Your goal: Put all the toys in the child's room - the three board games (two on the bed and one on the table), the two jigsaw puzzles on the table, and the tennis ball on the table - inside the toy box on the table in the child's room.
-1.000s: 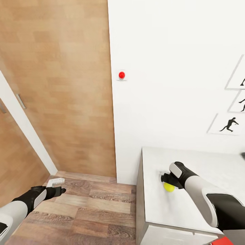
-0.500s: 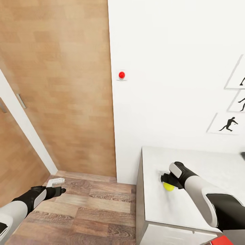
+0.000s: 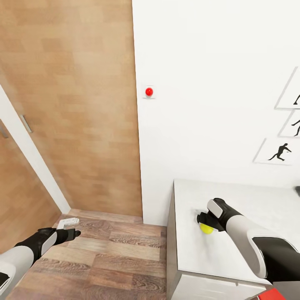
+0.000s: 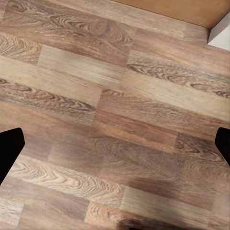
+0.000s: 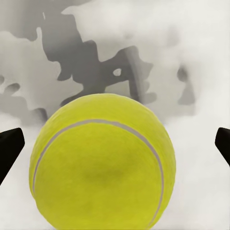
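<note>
**Right gripper poised over the tennis ball**

The right gripper sits low over the white table, with the tennis ball between its fingers. In the right wrist view the ball lies left of centre in the gap, and the two dark fingertips stand wide at either edge, not touching it. To do this step well, I judge the gripper should come a little lower so the pads meet the ball at its widest part, then close slowly and evenly. A round ball on a smooth top could roll out from between the fingers if one pad reaches it first.

The left gripper hangs over the wood floor, its fingertips spread wide with nothing between them.

Against the frames from a second and half a second ago, nothing has visibly changed: ball, arms and camera sit as they did.
</note>
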Available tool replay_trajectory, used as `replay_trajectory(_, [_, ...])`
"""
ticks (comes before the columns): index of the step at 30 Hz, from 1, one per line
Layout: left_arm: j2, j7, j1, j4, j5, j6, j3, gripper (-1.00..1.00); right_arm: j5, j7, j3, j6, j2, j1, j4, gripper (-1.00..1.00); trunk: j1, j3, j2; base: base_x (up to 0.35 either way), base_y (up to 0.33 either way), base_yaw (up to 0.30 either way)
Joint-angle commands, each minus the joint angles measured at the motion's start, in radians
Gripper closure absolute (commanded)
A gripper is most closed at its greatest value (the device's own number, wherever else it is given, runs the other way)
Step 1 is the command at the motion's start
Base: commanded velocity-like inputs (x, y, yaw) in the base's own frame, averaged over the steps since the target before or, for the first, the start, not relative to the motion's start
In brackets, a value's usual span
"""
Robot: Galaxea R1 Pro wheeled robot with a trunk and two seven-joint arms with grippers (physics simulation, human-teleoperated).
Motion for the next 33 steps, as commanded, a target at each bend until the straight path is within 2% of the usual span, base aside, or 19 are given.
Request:
replay_trajectory(1, [0.001,-0.001,-0.001,-0.001,0.006,0.005,-0.005,-1.00,-0.009,-0.008,0.002,0.004,0.000,0.000,-0.002,-1.00,0.001,-0.002,-0.002,0.000,0.000,0.000])
replay_trajectory(6, [0.001,-0.001,-0.001,-0.001,0.006,0.005,-0.005,-1.00,-0.009,-0.008,0.002,0.004,-0.001,0.000,-0.002,-1.00,0.001,-0.002,-0.002,0.000,0.000,0.000])
replay_trajectory(7, [0.001,-0.001,-0.001,-0.001,0.006,0.005,-0.005,-1.00,-0.009,-0.008,0.002,0.004,-0.001,0.000,-0.002,1.00,0.001,-0.002,-0.002,0.000,0.000,0.000])
replay_trajectory(33, [0.001,-0.001,-0.001,-0.001,0.006,0.005,-0.005,-1.00,-0.009,-0.008,0.001,-0.004,-0.002,0.000,-0.009,1.00,0.001,-0.002,-0.002,0.000,0.000,0.000])
